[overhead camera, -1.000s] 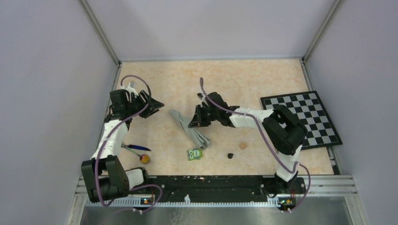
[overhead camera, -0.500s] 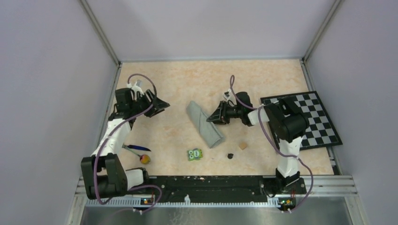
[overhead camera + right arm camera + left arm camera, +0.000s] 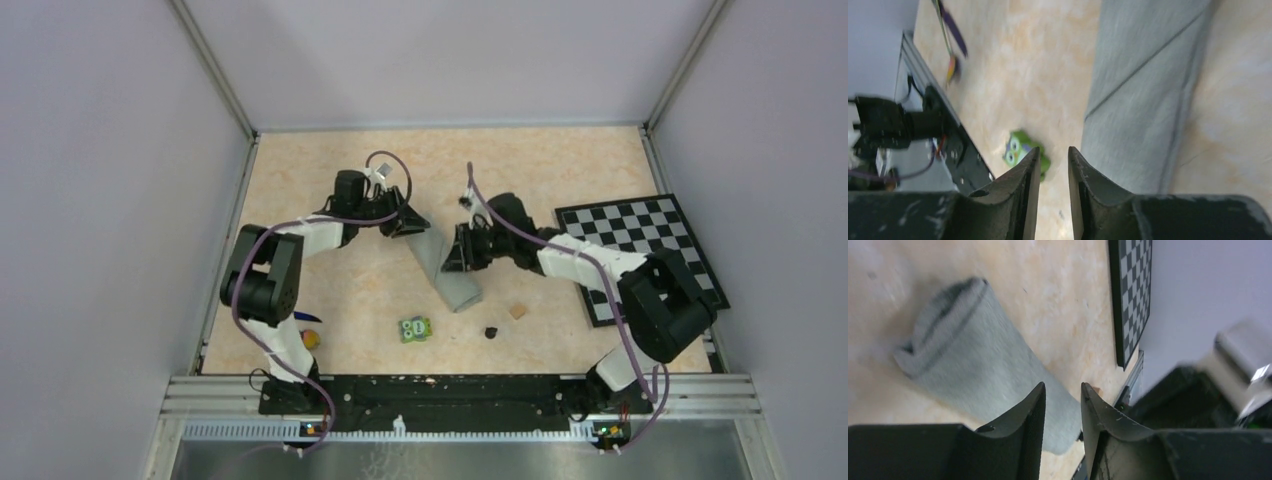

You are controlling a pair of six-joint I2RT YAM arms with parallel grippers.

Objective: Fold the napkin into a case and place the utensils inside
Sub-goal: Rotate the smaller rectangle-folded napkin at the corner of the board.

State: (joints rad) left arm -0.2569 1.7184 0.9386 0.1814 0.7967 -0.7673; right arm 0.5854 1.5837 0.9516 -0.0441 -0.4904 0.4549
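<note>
The napkin (image 3: 450,275) lies folded as a narrow grey case, slanting across the middle of the table. It also shows in the left wrist view (image 3: 973,355) and the right wrist view (image 3: 1143,100). My left gripper (image 3: 415,226) hovers at its far end, jaws a little apart and empty (image 3: 1063,390). My right gripper (image 3: 453,258) is at its right edge, jaws a little apart and empty (image 3: 1054,152). The slim dark blue utensil (image 3: 302,317) and the yellow-orange-headed one (image 3: 311,339) lie near the left arm's base, also in the right wrist view (image 3: 953,30).
A green owl-faced block (image 3: 416,328) sits just in front of the case's near end. A small tan cube (image 3: 517,311) and a small black piece (image 3: 491,332) lie to its right. The checkerboard mat (image 3: 650,240) lies at the right edge.
My right gripper let go of the cloth, which now lies flat as a wider folded strip. My left arm swung from the left wall to the case's far end. My right gripper came back to its right edge.
</note>
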